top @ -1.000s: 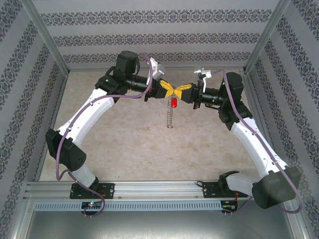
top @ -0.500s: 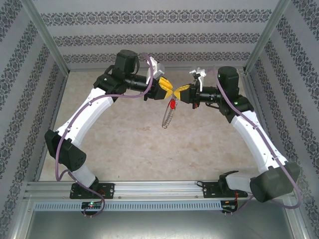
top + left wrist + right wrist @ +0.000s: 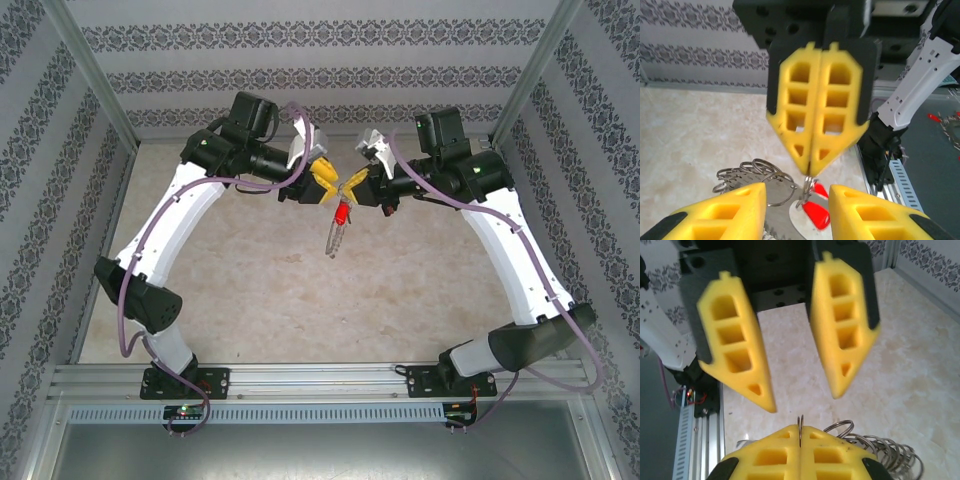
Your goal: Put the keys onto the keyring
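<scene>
Up over the far middle of the table [image 3: 250, 290], the two grippers meet tip to tip. The left gripper [image 3: 328, 188] has its jaws parted with nothing between them. The right gripper [image 3: 347, 188] has its jaws pressed together on a thin wire of the keyring [image 3: 333, 238].

Both stand well apart from the left wall [image 3: 40, 200] and the right wall [image 3: 610, 180]. The far wall [image 3: 320, 75] is nearer behind them, and bare tabletop stretches toward the near rail [image 3: 320, 378].

The arms' own elbows flank the pair on each side, and a purple cable [image 3: 300, 125] loops over the left wrist.

The keyring hangs straight down from the right gripper's tips, its bundle of silvery pieces off the table. The key [image 3: 341, 213], with its red head, hangs just below those tips at the top of the bundle. In the left wrist view it lies low between the left fingers [image 3: 735, 212]. I cannot tell whether it is threaded on the loop.
</scene>
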You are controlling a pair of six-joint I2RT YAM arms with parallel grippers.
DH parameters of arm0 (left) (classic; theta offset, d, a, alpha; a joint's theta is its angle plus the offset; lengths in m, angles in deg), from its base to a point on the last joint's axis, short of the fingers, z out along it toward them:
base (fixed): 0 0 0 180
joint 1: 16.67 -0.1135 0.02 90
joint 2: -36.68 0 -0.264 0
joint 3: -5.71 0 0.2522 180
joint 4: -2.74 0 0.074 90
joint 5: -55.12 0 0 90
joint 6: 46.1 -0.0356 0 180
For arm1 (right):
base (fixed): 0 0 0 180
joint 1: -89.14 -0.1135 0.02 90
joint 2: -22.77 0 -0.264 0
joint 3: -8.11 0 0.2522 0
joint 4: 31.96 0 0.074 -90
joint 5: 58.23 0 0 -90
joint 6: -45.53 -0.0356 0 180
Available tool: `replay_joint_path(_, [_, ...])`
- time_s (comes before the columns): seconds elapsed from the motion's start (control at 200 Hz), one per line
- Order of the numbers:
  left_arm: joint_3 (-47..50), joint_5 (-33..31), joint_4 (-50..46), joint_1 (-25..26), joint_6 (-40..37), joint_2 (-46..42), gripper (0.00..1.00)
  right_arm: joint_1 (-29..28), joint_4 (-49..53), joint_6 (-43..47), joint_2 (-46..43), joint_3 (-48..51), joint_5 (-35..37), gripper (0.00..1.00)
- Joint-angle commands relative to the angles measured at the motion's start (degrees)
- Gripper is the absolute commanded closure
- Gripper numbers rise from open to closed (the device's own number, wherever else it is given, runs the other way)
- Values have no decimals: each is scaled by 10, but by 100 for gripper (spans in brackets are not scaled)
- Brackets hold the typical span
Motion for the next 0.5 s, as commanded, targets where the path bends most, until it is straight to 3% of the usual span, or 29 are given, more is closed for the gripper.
replay_joint_path(0.0, [-21,10,-57,-4,-36,6,63,-6,68,54,9,-30,13,100])
replay_joint_path(0.495, [-26,64,-56,-2,-21,32,64,-21,66,59,17,-37,21,100])
